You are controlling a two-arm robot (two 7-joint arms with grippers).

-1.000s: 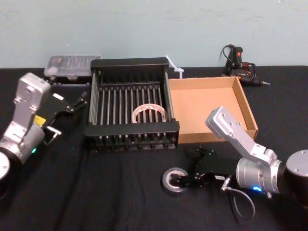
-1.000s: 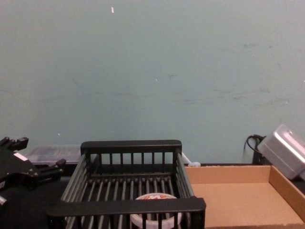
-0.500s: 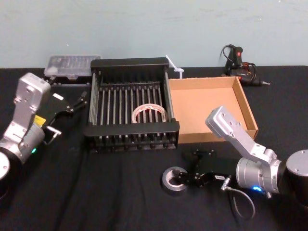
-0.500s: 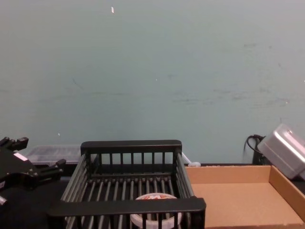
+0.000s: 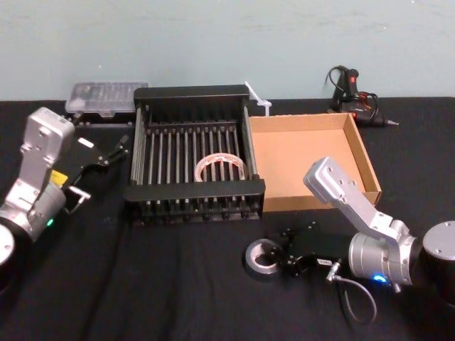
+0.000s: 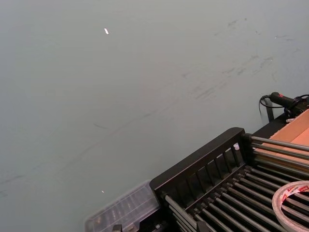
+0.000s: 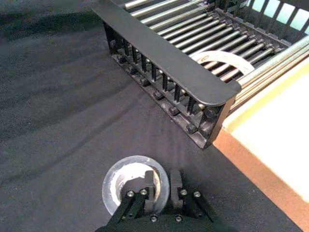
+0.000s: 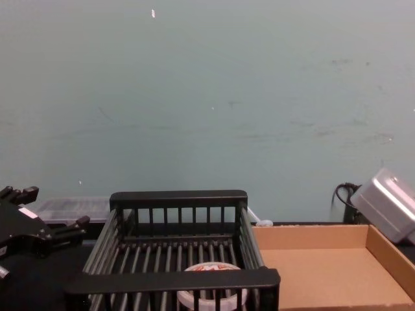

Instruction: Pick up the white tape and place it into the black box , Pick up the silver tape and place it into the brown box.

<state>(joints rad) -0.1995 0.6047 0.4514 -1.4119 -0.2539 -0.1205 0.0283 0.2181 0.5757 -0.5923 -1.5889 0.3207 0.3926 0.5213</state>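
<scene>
Black tablecloth, grey-silver tape (image 5: 263, 258) with pale centre, right gripper (image 7: 161, 186) fingers pinching its wall

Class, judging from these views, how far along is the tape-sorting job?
Done: the white tape lies in the black box. In hand: the right gripper pinches the silver tape's wall, roll on the table. Left: carry it into the brown box. The left gripper idles beside the black box.
</scene>
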